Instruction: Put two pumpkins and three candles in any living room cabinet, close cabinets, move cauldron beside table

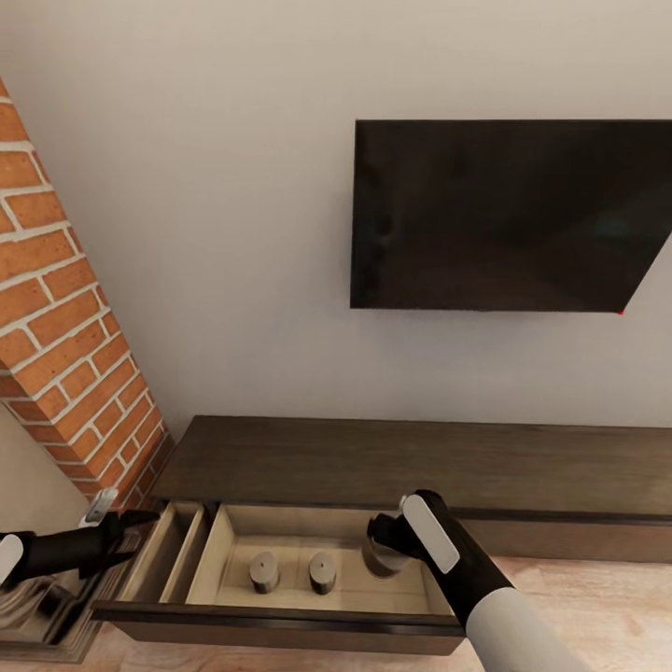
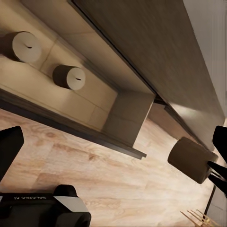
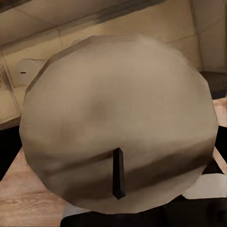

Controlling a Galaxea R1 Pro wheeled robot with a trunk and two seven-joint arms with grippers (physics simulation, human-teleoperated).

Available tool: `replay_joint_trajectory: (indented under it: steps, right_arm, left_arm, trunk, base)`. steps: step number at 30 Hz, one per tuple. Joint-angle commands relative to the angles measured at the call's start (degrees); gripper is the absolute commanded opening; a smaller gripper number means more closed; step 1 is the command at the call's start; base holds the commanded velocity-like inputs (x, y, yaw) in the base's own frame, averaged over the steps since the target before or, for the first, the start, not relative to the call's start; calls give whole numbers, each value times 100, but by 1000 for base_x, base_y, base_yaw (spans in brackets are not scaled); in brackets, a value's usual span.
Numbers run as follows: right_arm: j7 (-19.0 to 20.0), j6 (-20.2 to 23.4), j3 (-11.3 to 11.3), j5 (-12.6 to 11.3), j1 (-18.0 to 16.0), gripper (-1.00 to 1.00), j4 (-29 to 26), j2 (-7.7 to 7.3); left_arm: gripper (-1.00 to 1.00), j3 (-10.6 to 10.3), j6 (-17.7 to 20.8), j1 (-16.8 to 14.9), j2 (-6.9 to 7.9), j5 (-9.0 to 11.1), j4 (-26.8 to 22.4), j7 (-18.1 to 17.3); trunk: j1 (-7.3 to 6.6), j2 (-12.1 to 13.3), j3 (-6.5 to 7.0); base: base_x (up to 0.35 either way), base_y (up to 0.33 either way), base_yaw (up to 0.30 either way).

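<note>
Head view: looking down on a long dark cabinet against a pale wall, beneath a black screen, with a brick column to the left. Showing one drawer pulled open, pale wood inside. Two candles standing upright on the drawer floor, one just beside the other, not touching. Right jaws hanging over the right end of the drawer, closed around a third candle held well above the drawer. Left jaws hovering at the drawer's left corner, parted, gripping nothing.

Left wrist view: looking across the wood floor at the open drawer. Showing the two standing candles, and, flat tops and small wicks facing the camera. Farther along, the third candle hanging off the floor of the drawer, pinched by dark fingers.

Right wrist view: facing the held candle very close, its round top and dark wick turned to the camera. Behind it, the pale drawer interior and part of another candle.
</note>
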Motion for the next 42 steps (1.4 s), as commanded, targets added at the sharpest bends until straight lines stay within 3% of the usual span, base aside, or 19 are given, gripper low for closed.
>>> replay_joint_trajectory:
  steps: [1, 5, 9, 24, 30, 42]
  right_arm:
    - [3, -105, 6, -26, 1, -100, 12, 7]
    - [11, -183, 20, 113, 2, -100, 24, 23]
    - [26, -194, 120, 214, 2, -100, 26, 28]
    - [21, -154, 149, 222, -6, -100, 41, 29]
    - [20, -150, 141, 230, -38, -100, 384, 29]
    - [20, -182, 150, 240, -59, -100, 474, 29]
  left_arm:
    - [100, 0, 0, 6, 16, -2, 0, -142]
    - [100, -6, 0, 43, 40, -54, 0, -715]
    - [100, -9, 0, 59, 53, -61, 0, -919]
    - [100, -9, 0, 70, 67, -64, 9, -958]
    - [100, -7, 0, 70, 67, -68, 9, -959]
    - [100, 0, 0, 70, 69, -71, 9, -957]
  trunk:
    - [23, -42, -19]
    - [110, -202, -90]
    - [154, -282, -126]
    - [154, -282, -126]
    - [286, -523, -234]
    - [550, -1004, -450]
  base:
    - [0, 0, 0]
    - [0, 0, 0]
    - [0, 0, 0]
    - [113, 83, 0]
    - [7, 4, 0]
    - [0, 0, 0]
